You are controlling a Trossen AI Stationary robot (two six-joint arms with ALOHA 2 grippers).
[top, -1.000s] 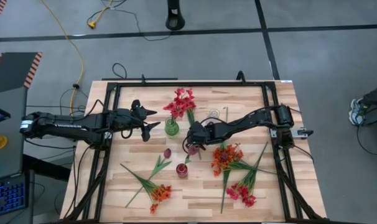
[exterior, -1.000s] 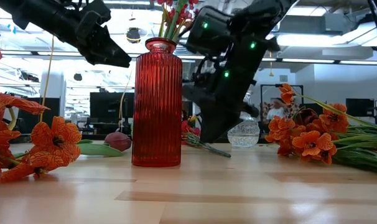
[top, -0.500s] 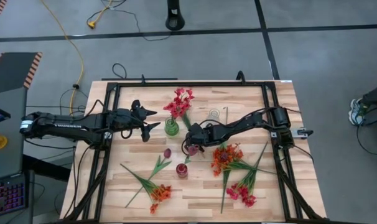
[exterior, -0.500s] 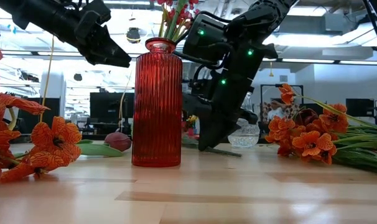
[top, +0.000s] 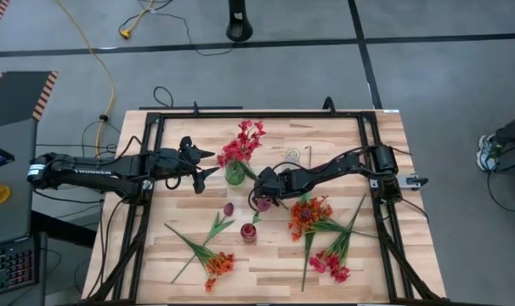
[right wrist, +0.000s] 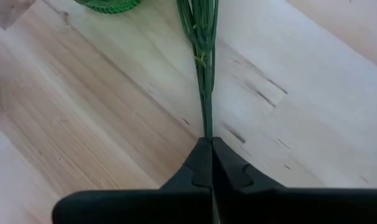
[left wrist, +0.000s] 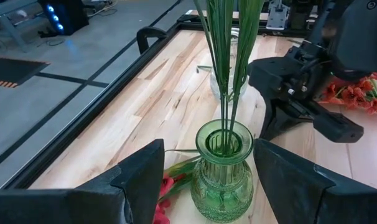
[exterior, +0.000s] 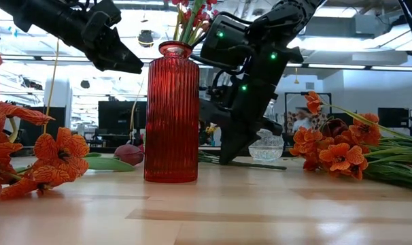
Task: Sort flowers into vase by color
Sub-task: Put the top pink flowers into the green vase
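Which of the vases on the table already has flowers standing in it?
The green glass vase, holding red flowers. The tall red ribbed vase holds a purple tulip, and the clear glass vase beside it has none.

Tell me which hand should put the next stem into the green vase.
The right hand. It is shut on a green stem lying on the table beside the green vase. The left hand is open, holding nothing, on the vase's other side.

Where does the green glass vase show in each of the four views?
High view: green vase, table centre, between both grippers.
Low view: not visible; the red vase stands in front.
Left wrist view: green vase, lower centre, stems standing in it.
Right wrist view: only its base, at the upper edge.
Shared landmark: the right gripper beside it.
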